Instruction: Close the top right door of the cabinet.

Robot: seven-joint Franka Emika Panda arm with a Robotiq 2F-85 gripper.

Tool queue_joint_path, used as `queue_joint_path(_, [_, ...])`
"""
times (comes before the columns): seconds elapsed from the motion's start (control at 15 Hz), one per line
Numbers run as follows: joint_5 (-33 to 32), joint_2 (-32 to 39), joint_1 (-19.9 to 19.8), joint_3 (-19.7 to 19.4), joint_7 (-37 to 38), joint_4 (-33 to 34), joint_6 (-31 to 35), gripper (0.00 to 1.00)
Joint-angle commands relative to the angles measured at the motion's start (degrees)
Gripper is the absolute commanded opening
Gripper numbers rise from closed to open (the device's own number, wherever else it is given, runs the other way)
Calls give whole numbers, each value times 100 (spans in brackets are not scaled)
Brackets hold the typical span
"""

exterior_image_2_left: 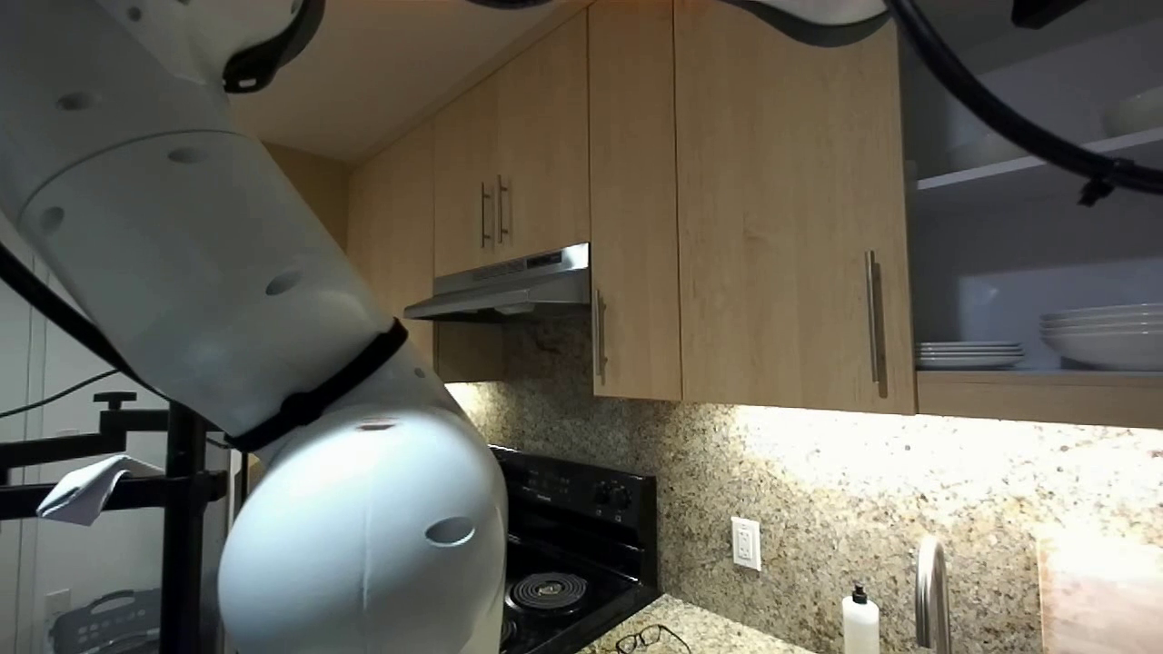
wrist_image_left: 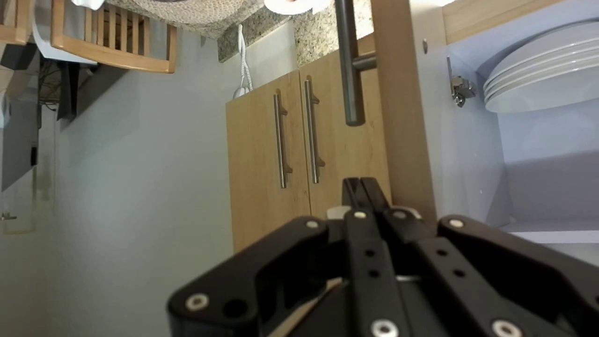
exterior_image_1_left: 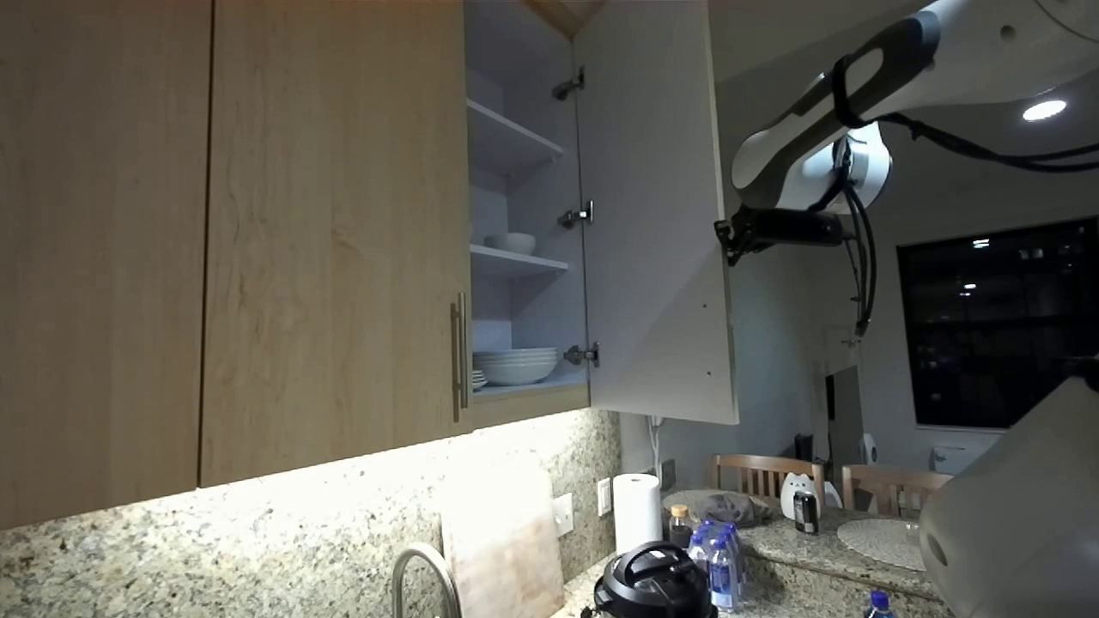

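The top right door (exterior_image_1_left: 652,215) stands wide open in an exterior view, its pale inner face showing. The cabinet (exterior_image_1_left: 343,215) has its shelves with white dishes exposed; it also shows in an exterior view (exterior_image_2_left: 790,209), where the open door is out of view. My gripper (exterior_image_1_left: 725,242) is at the door's free edge. In the wrist view the gripper (wrist_image_left: 359,181) is shut and empty, its fingertips beside the door's edge (wrist_image_left: 405,117) on the handle side. The metal bar handle (wrist_image_left: 350,70) lies beyond the fingertips. Whether the fingers touch the door is unclear.
A bowl (exterior_image_1_left: 511,243) and stacked dishes (exterior_image_1_left: 515,365) sit on the shelves. Below are a faucet (exterior_image_1_left: 425,566), a black cooker (exterior_image_1_left: 654,584), a paper towel roll (exterior_image_1_left: 637,511) and water bottles (exterior_image_1_left: 721,562). Two more wood doors (wrist_image_left: 266,206) show in the wrist view.
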Motion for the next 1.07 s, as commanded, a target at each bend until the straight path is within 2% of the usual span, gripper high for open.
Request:
queue_joint_path(0.0, [329, -261, 491, -103, -390, -230, 95, 4])
queue_joint_path(0.47, [382, -881, 1109, -141, -584, -685, 104, 4])
queue_joint_path(1.0, [425, -827, 1865, -21, -613, -601, 30, 4])
